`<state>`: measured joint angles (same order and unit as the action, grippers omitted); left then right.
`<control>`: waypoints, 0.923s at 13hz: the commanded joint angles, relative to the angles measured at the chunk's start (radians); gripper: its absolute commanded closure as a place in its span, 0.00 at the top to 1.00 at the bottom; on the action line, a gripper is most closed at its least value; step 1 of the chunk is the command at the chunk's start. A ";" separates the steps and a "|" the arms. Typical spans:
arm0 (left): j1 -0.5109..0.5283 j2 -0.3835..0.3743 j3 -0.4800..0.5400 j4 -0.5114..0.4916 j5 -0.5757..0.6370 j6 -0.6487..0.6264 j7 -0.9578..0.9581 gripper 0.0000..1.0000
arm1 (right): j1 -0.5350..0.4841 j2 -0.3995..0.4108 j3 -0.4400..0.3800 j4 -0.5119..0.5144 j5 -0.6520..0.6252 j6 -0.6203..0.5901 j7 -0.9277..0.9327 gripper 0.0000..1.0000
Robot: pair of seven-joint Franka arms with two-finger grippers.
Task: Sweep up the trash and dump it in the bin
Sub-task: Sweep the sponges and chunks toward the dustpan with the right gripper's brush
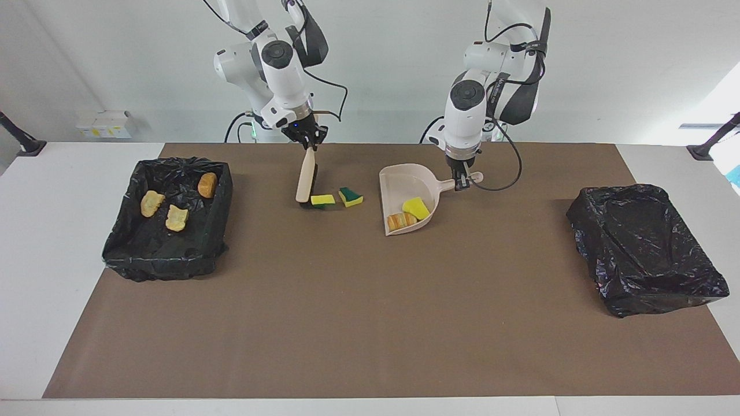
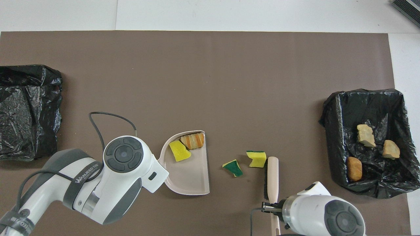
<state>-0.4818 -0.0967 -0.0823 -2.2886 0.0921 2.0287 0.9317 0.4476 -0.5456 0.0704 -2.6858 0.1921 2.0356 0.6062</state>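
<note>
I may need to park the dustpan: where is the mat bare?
The whole mat farther from the robots than the dustpan and brush is bare, between the two bins. It is crowded between brush and dustpan, where two sponge scraps lie.
</note>
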 commanded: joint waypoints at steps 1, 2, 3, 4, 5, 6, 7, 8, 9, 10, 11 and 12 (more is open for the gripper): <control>-0.037 -0.026 0.010 -0.037 -0.002 0.041 -0.060 0.00 | 0.063 -0.019 0.009 -0.029 -0.022 0.061 0.104 0.00; -0.037 -0.026 0.010 -0.037 -0.003 0.042 -0.076 0.00 | 0.065 -0.007 0.009 -0.025 -0.020 0.075 0.106 0.00; -0.037 -0.024 0.010 -0.037 -0.003 0.053 -0.094 0.00 | 0.068 0.010 0.011 -0.005 -0.020 0.075 0.106 0.00; -0.037 -0.018 0.010 -0.037 -0.009 0.071 -0.108 0.00 | 0.080 0.025 0.012 0.009 -0.019 0.077 0.106 0.00; -0.037 -0.014 0.009 -0.035 -0.011 0.094 -0.123 0.00 | 0.100 0.050 0.012 0.024 -0.019 0.092 0.107 0.00; -0.040 -0.003 0.009 -0.035 -0.011 0.116 -0.145 0.00 | 0.115 0.085 0.012 0.029 -0.019 0.128 0.110 0.00; -0.061 0.012 0.009 -0.034 -0.012 0.137 -0.163 0.00 | 0.137 0.142 0.019 0.035 -0.019 0.188 0.128 0.00; -0.063 0.014 0.009 -0.034 -0.012 0.148 -0.166 0.00 | 0.167 0.204 0.020 0.055 -0.019 0.245 0.150 0.00; -0.064 0.014 0.009 -0.032 -0.012 0.150 -0.174 0.00 | 0.184 0.263 0.020 0.096 -0.019 0.270 0.164 0.00; -0.066 0.015 0.009 -0.032 -0.014 0.150 -0.179 0.00 | 0.189 0.316 0.022 0.151 -0.017 0.278 0.178 0.00; -0.066 0.015 0.009 -0.032 -0.014 0.150 -0.179 0.00 | 0.207 0.372 0.028 0.217 -0.007 0.279 0.197 0.00; -0.066 0.015 0.009 -0.031 -0.014 0.150 -0.179 0.00 | 0.227 0.427 0.028 0.286 -0.003 0.279 0.202 0.00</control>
<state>-0.5299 -0.0682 -0.0878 -2.3056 0.0901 2.1524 0.7656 0.6519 -0.2571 0.0919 -2.5498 0.1920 2.3219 0.7749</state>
